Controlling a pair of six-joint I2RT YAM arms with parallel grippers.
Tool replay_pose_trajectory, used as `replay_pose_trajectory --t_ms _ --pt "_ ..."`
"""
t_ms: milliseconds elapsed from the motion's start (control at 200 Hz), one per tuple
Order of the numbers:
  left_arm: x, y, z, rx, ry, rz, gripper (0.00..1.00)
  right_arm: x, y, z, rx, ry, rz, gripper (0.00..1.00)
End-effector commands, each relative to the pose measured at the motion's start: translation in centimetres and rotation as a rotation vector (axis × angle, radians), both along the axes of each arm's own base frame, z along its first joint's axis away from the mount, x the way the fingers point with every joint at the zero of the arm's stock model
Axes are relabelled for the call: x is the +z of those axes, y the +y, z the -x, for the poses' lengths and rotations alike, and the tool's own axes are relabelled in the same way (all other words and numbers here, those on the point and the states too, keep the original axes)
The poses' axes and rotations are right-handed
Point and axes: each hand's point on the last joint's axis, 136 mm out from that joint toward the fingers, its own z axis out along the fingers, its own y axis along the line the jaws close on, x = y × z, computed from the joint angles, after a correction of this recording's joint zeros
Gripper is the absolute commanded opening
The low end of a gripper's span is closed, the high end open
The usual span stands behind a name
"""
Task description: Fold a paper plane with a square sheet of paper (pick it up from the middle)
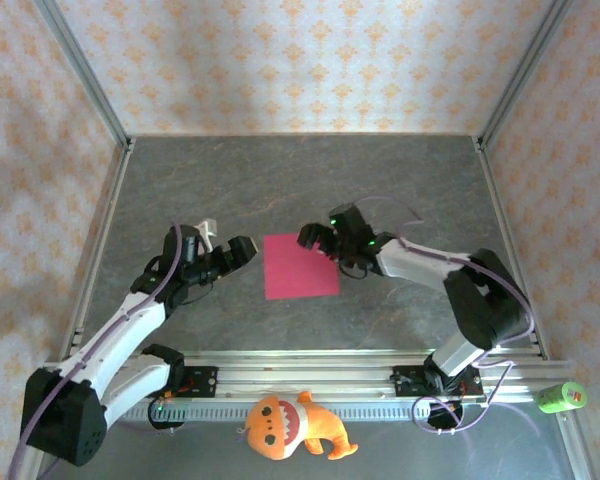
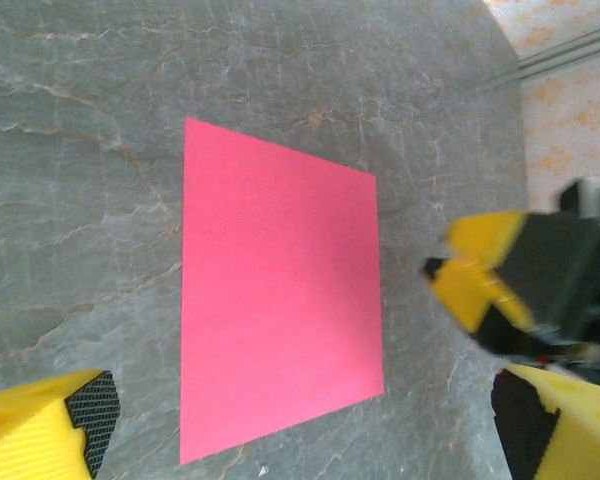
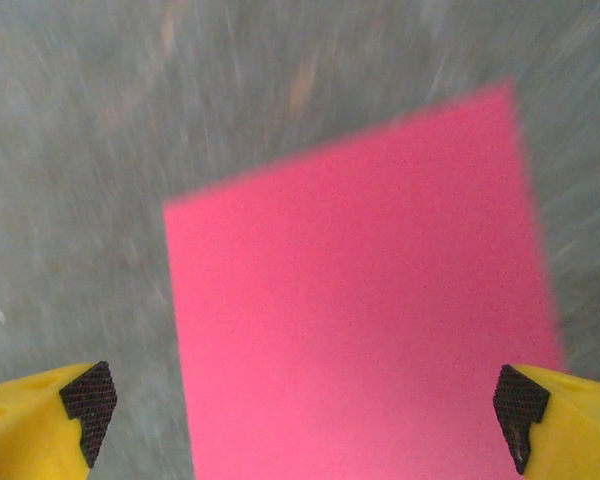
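Grey stone-patterned table [image 1: 180, 180], papered walls on three sides. Just beside the left edge of the square sheet of paper [image 1: 298, 268] hovers the left gripper [image 1: 242, 248], claw spread wide and holding nothing. The magenta sheet lies flat and unfolded near the table's middle. At the near edge, between the arm bases, lies an orange plush toy [image 1: 295, 425]. Over the sheet's far right corner is the right gripper [image 1: 310, 237], claw wide apart and empty; it does not touch the paper. A green can [image 1: 562, 397] lies at the near right corner
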Motion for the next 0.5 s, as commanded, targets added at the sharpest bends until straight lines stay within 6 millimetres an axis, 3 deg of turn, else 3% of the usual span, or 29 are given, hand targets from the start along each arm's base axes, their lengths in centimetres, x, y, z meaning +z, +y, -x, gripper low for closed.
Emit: replay_pose_trajectory --t_ms 0,210,345,495 --pt "1.0 -1.1 -2.3 0.047 -0.031 -0.052 0.97 2.2 -5.6 -1.7 -0.186 -0.093 0.038 1.00" --pt "-0.9 -7.3 -3.7 -0.018 0.075 -0.288 0.98 3.3 -10.9 -1.7 -0.303 -0.151 0.014 1.00" --pt "-3.1 -11.2 -3.8 -0.072 0.162 -0.423 0.99 2.4 -12.7 -1.5 -0.334 -0.103 0.022 1.00" --pt "-5.7 -13.4 -4.2 -0.106 0.243 -0.600 0.99 1.7 -13.1 -1.3 -0.312 -0.048 0.066 1.00"
